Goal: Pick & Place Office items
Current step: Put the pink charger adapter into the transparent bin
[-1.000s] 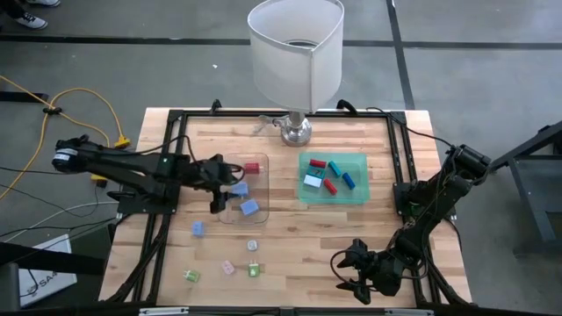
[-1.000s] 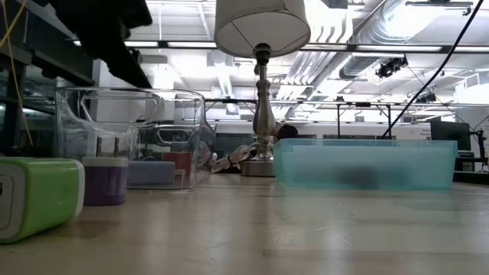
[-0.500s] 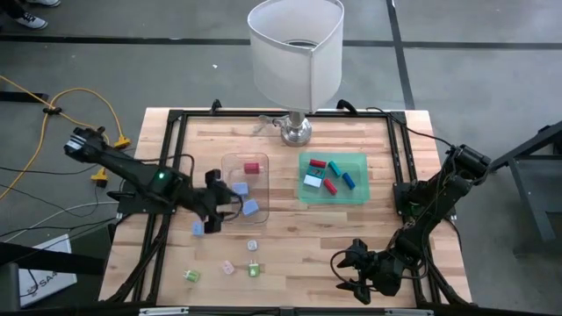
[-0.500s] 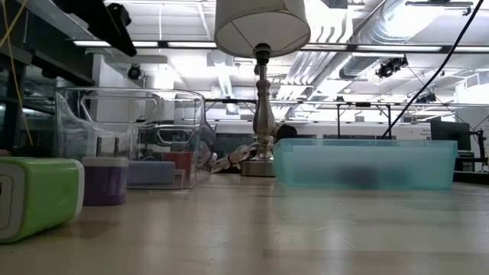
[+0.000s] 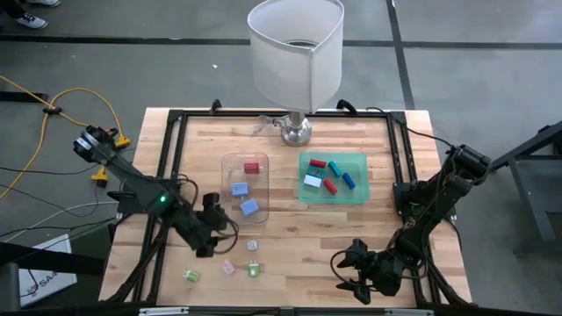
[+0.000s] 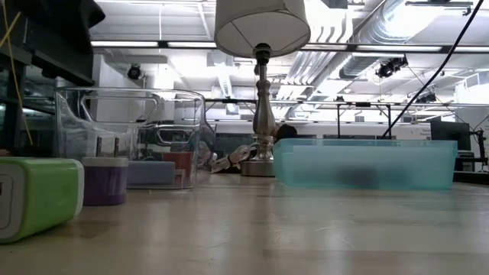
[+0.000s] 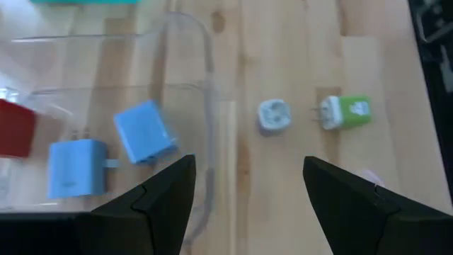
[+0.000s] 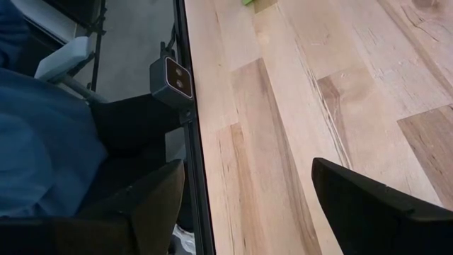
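Three office items lie in the clear tray [image 5: 243, 186]: a red block [image 5: 253, 167] and two pale blue blocks [image 5: 239, 189], their long axes in different directions. I see my left gripper [image 5: 207, 235] open and empty, just beside this tray's near corner. Right gripper [image 5: 349, 273] waits open at the bench [image 5: 290, 254] edge.

Grey concrete floor [image 5: 457, 79], white-shaded lamp [image 5: 296, 48], ceiling ducts [image 6: 367, 38] beyond.
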### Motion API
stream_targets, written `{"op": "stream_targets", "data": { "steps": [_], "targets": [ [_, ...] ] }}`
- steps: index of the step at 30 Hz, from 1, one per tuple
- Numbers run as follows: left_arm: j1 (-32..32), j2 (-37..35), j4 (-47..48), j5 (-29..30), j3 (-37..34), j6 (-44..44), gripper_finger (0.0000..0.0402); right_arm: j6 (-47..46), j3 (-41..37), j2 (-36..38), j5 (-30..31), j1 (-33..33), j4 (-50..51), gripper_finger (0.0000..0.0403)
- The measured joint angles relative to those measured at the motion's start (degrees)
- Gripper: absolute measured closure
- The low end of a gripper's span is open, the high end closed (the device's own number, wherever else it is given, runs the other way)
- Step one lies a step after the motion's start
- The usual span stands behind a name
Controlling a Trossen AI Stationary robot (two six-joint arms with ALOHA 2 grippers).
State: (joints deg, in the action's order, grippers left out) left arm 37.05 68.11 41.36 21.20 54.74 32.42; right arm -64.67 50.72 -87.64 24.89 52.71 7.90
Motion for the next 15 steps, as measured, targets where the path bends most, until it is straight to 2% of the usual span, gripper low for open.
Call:
{"op": "stream_targets", "data": {
  "steps": [7, 15],
  "targets": [
    [4.3, 3.9, -2.2, -0.1, 0.0, -1.2, 0.0148, 0.0, 0.0, 0.0, 0.0, 0.0, 0.0, 0.0105],
    [7.8, 9.0, -11.6, -0.2, 0.0, -16.9, 0.0148, 0.0, 0.0, 0.0, 0.0, 0.0, 0.0, 0.0105]
  ]
}}
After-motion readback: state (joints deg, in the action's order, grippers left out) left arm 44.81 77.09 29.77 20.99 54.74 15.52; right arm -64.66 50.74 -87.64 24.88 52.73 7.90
